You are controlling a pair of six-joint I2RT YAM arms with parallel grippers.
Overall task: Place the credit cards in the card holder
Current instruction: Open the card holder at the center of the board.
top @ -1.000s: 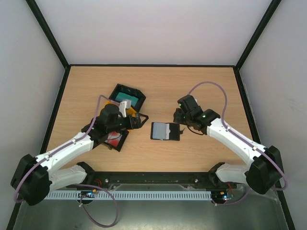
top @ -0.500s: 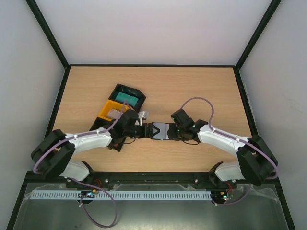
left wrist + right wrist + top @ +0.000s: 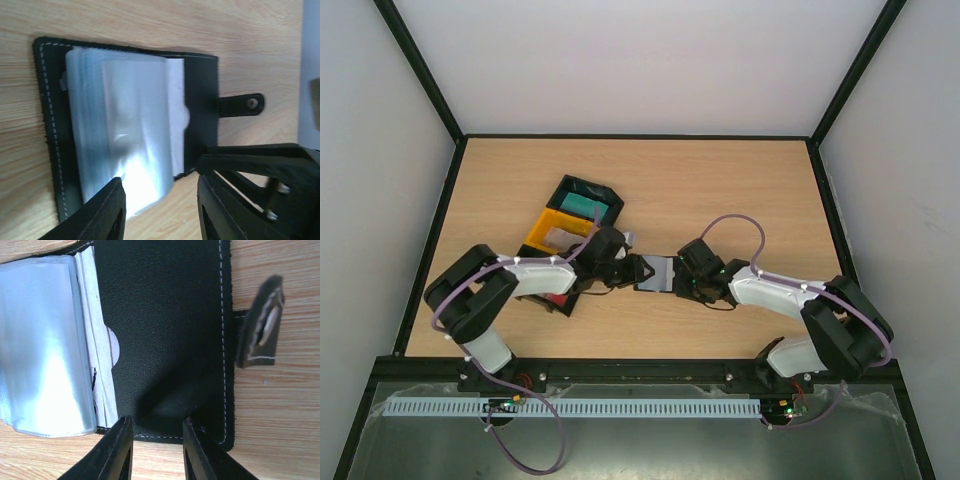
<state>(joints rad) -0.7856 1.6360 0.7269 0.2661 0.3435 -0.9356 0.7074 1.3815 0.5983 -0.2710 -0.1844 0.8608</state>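
The card holder [image 3: 658, 272] is spread open between both grippers. The right gripper [image 3: 156, 424], jaws parted, is set over its black flap [image 3: 165, 330] — likely to keep it flat — while the left gripper [image 3: 160, 182], parted too, is faced at the clear sleeves [image 3: 120, 125].

The top view looks steeply down from above and behind the arm bases at the near edge, taking in the whole desk [image 3: 720, 190] out to its far corners; the left wrist view sits very close over the open card holder [image 3: 200, 100], its own jaws at the picture's bottom; the right wrist view hangs even closer over the same holder; all three views share it, between the desk's middle and near edge.
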